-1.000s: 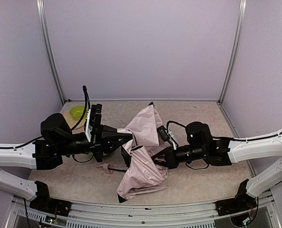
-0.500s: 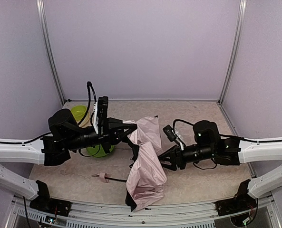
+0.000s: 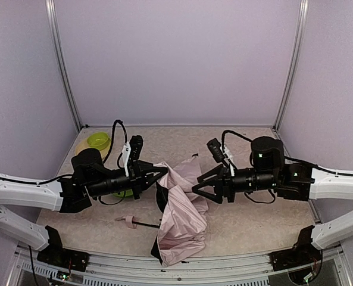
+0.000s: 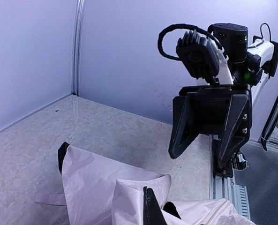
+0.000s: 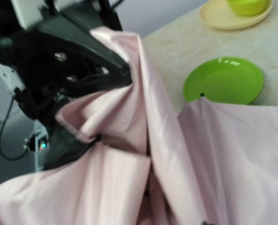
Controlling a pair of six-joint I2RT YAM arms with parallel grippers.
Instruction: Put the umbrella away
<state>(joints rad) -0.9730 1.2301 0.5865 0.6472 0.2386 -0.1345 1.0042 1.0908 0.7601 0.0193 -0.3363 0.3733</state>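
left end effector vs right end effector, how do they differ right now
The left end effector is shut on a fold of the umbrella's pink fabric. The right end effector is open, with nothing between its fingers. The left one grips at the umbrella's upper left edge. The right one is on the umbrella's right side, clear of the fabric in the left wrist view. Both are black with two fingers, and they face each other across the umbrella.
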